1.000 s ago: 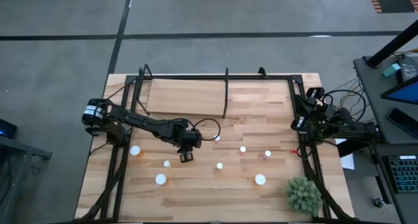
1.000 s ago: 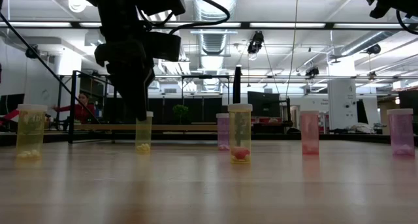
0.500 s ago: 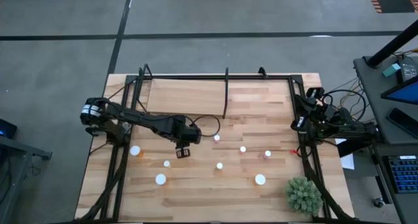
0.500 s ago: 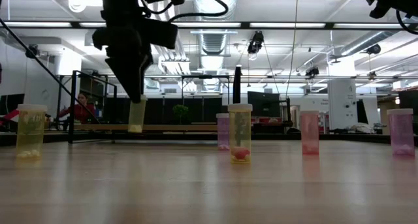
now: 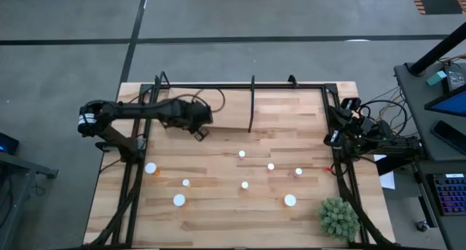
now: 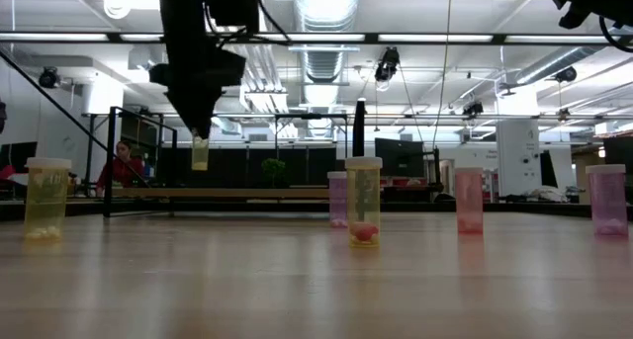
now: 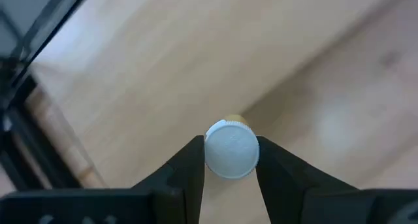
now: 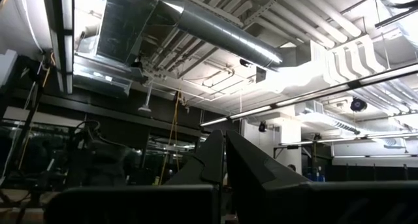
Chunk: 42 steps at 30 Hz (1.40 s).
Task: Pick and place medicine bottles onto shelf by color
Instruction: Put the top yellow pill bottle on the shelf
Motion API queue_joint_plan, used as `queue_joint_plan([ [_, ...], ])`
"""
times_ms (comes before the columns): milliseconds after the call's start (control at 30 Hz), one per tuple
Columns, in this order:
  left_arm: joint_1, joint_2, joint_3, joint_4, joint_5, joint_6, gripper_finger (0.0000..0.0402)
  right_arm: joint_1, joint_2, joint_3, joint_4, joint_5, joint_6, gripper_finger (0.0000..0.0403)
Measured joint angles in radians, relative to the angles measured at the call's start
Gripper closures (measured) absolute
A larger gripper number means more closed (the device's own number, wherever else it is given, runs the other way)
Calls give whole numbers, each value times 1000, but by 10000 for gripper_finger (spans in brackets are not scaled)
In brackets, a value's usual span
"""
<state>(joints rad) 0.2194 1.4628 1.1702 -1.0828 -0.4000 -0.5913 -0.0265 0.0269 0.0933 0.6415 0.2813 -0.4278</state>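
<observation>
My left gripper [image 5: 198, 131] hangs over the near edge of the pale wooden shelf [image 5: 211, 104], shut on a small yellow-orange medicine bottle [image 6: 200, 153] with a white cap. The other medicine bottles stand upright on their bases on the table: a white-capped row [image 5: 270, 166] near the middle, and more at the near left [image 5: 179, 200]. In the low view they are yellow [image 6: 46, 199], orange-yellow [image 6: 363, 201] and pinkish [image 6: 469, 199]. My right gripper [image 8: 222, 160] is shut on nothing, folded back at the table's right edge [image 5: 348, 133] and pointing up at the ceiling. My left gripper pinches the bottle's white cap [image 7: 231, 149] between its two fingers [image 7: 193, 164], one on each side of the cap. The fingers come from above, slanting down. The bottle hangs upright below them, clear of the table and the shelf.
A thin black post [image 5: 252, 104] stands at the shelf's right end. A black frame [image 5: 218, 86] runs along the table's far and side edges. A green spiky plant [image 5: 338, 218] sits at the near right corner. Bare wood lies between shelf and bottles.
My left gripper has risen and swung from among the bottles near the table's middle toward the far left, up to the shelf's near edge, rolling as it went. The yellow-orange bottle has come off the table with it and now hangs clear.
</observation>
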Motion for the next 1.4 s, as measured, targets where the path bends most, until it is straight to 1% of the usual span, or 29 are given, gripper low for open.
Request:
queue_joint_plan([
  [133, 61, 3, -12, -5, -1, -5, 298, 0, 0, 0, 0, 0, 0, 394],
  [267, 111, 3, -14, -61, -19, -2, 298, 0, 0, 0, 0, 0, 0, 394],
  [467, 142, 2, -15, -90, -34, -4, 298, 0, 0, 0, 0, 0, -1, 394],
  [733, 146, 2, -29, -85, -50, -37, 298, 0, 0, 0, 1, 0, 6, 394],
  [1000, 146, 2, -95, -80, -52, -59, 298, 0, 0, 0, 1, 0, 6, 394],
  [1400, 146, 2, -93, -77, -52, -59, 292, 0, 0, 0, 1, 0, 8, 394],
])
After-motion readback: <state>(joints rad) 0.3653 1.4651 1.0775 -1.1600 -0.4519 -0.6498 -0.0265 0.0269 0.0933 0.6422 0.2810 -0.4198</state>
